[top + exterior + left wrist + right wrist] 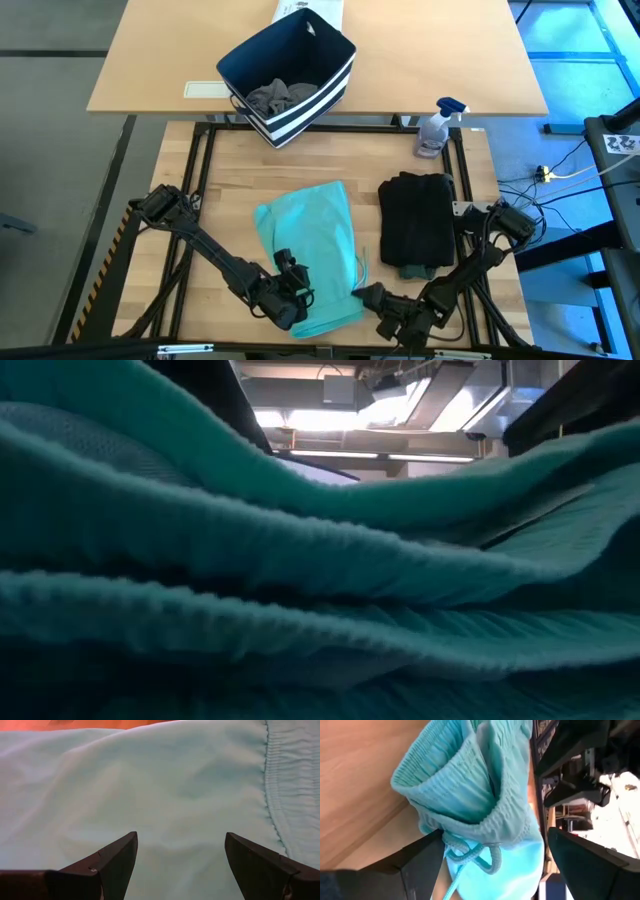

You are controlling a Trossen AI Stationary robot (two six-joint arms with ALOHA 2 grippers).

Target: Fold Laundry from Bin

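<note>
A teal piece of laundry (310,250) lies spread on the table's middle; it fills the low view (300,560). My left gripper (292,285) stands open at the piece's near left part, over smooth teal cloth (165,795). My right gripper (366,296) stands open at its near right corner, with the bunched ribbed waistband (470,795) and drawstring (470,857) between its fingers. A folded black garment (417,225) rests flat at the right. The navy bin (290,70) stands tilted at the far side with grey cloth (280,97) inside. My left gripper (180,865) points slanting down over the teal cloth with its fingers wide apart; I cannot tell whether the tips touch it. My right gripper (495,865) comes nearly level at the waistband end, a finger (420,865) close beside the drawstring; whether it touches cannot be told.
A spray bottle (437,128) stands at the far right of the work table. A white printed box (312,12) lies behind the bin on the far tabletop (450,60). Bare wood (230,190) shows left of the teal piece.
</note>
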